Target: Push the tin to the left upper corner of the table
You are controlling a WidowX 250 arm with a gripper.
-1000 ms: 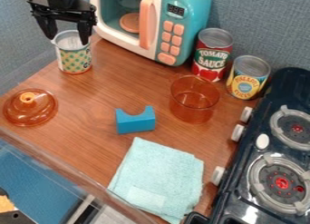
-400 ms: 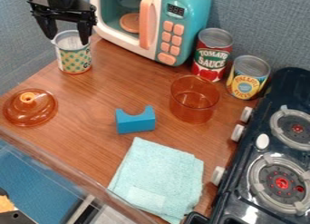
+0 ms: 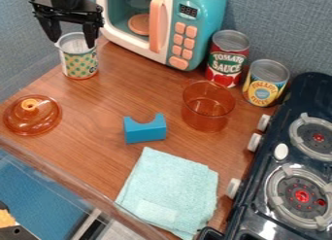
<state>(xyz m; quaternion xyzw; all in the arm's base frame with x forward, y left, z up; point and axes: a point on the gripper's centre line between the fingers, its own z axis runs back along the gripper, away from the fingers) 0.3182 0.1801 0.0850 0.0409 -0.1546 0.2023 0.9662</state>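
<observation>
Gripper (image 3: 73, 43) hanging down, fingers spread pretty wide around the top of the dotted tin (image 3: 80, 64), tin upright by the bench's (image 3: 120, 100) upper left edge, toy microwave (image 3: 185, 20) near it, orangey lid (image 3: 32, 118) nearer the front.

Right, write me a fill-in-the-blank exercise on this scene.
Of the tin and the block, the gripper is nearer the ____.
The block's colour is ____.
The can nearer the microwave has a mostly ____ label.

Missing words: tin; blue; red.
</observation>
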